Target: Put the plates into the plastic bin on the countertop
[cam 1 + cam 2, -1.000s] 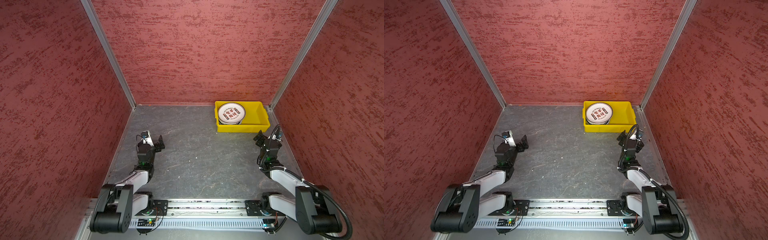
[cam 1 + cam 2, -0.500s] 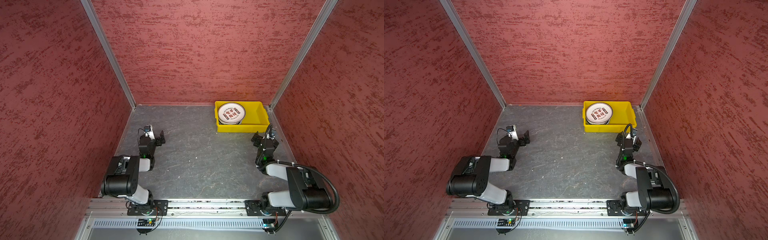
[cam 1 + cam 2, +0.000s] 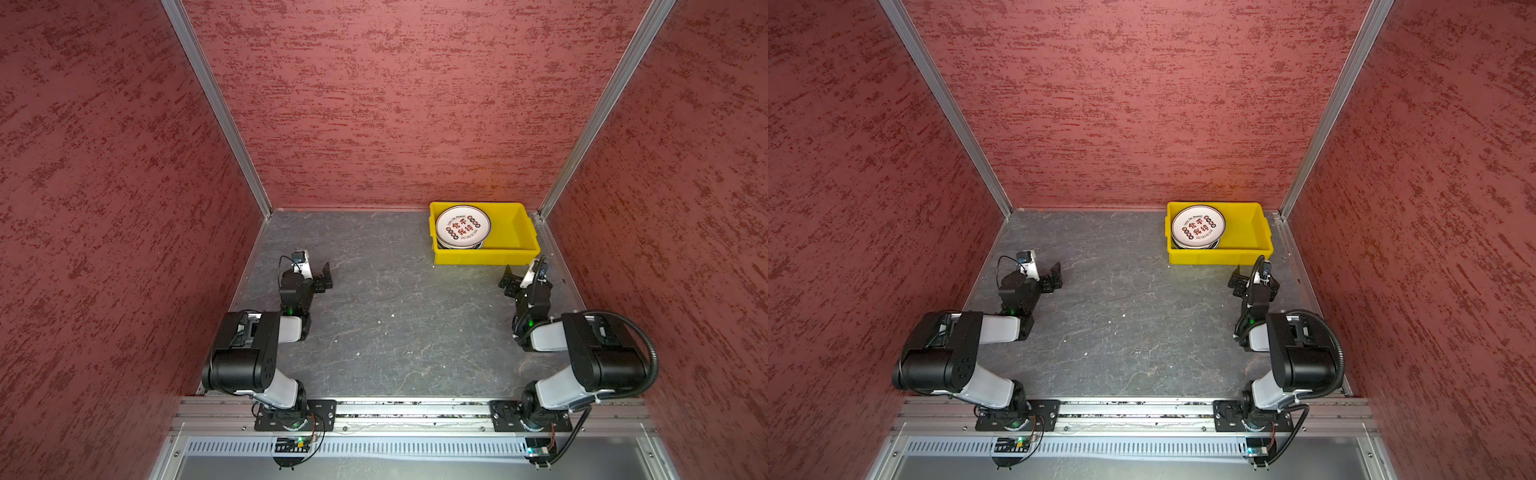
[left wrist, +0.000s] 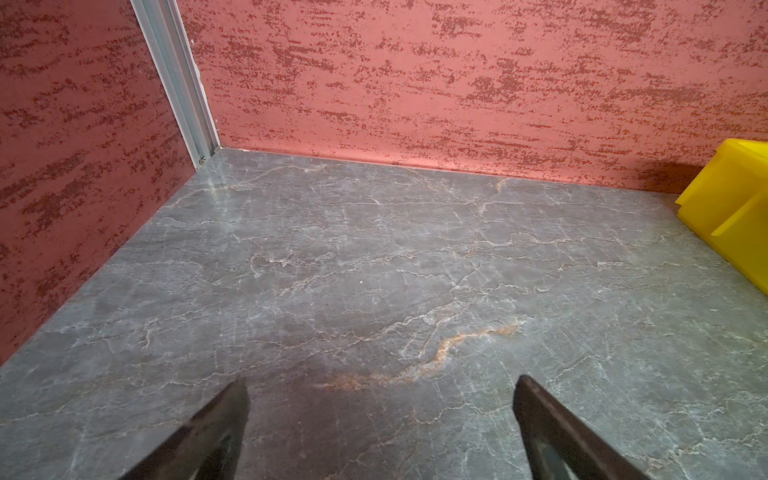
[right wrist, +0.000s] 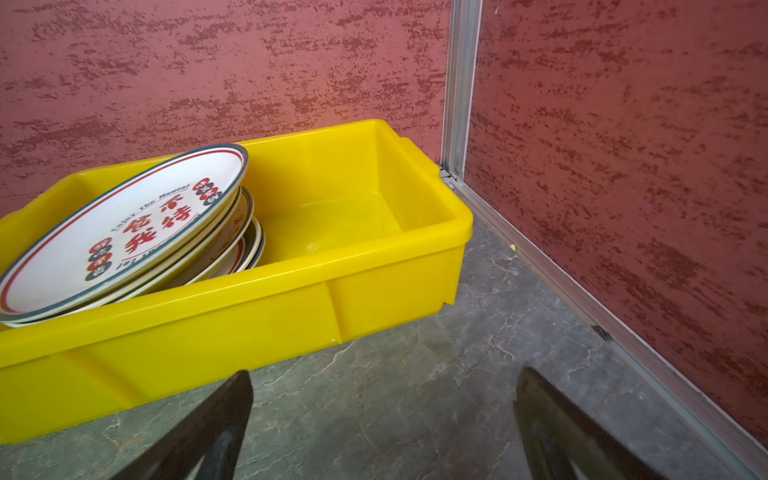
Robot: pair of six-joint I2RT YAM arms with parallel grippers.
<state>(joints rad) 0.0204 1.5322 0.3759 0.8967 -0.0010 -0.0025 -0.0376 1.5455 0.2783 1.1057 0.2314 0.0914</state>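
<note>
Plastic bin point(image 3: 486, 256) lies lengthwise along the back wall point(image 3: 395, 104) — plates point(image 3: 462, 226) stacked face-up, tilted, in its left half; left gripper point(image 4: 382, 384), right gripper point(image 5: 382, 376) gape empty

Both arms folded low, elbows raised. left tool point(image 4: 382, 381): jaws spread wide, nothing held. right tool point(image 5: 384, 373): jaws likewise wide, empty.

Bin point(image 3: 486, 255) at the far right corner of the surface point(image 3: 395, 332), long side along the back wall point(image 3: 395, 104). Plates point(image 3: 462, 226) stacked in the bin's left half, top one tilted. Right jaws just before the bin's near right corner, apart from it. Left jaws near the surface's left edge, well apart from the bin.
</note>
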